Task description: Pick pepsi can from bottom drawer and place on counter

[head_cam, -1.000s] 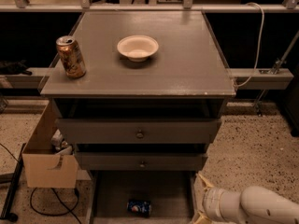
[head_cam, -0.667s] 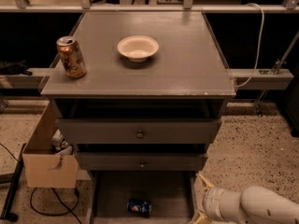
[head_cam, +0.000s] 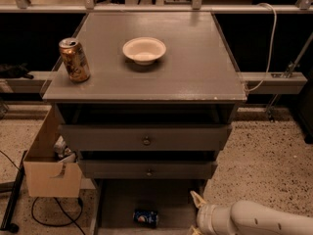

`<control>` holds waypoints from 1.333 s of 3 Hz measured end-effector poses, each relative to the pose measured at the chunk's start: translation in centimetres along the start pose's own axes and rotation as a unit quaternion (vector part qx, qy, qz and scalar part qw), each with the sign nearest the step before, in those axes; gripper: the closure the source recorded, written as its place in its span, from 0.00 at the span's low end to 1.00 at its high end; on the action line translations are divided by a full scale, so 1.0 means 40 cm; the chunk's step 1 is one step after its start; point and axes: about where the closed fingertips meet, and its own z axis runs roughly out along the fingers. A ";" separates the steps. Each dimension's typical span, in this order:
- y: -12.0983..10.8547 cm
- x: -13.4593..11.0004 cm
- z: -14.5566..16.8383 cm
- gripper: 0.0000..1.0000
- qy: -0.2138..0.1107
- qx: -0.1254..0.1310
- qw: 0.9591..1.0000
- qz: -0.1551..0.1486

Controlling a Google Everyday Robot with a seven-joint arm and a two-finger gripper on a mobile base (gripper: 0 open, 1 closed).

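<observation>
The pepsi can [head_cam: 146,218] lies on its side on the floor of the bottom drawer [head_cam: 122,202], which is pulled out at the foot of the cabinet. The counter [head_cam: 195,67] is the wide grey top above. My gripper [head_cam: 196,210] sits at the bottom right, at the drawer's right edge, to the right of the can and apart from it. Only both pale fingertips, the white wrist and part of the arm show; the rest is cut off by the frame's lower edge.
A gold-brown can [head_cam: 74,59] stands at the counter's left edge and a white bowl [head_cam: 144,49] near its middle. Two knobbed drawers [head_cam: 145,140] are above the bottom drawer. A cardboard box [head_cam: 49,165] stands on the floor to the left. A white cable [head_cam: 266,48] hangs at right.
</observation>
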 end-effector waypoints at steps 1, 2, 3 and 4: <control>-0.013 0.025 0.069 0.00 -0.018 0.006 1.000 0.014; -0.036 0.064 0.136 0.00 -0.036 0.021 0.997 0.059; -0.034 0.111 0.249 0.00 -0.028 0.013 0.995 0.096; -0.033 0.110 0.255 0.00 -0.027 0.013 0.995 0.095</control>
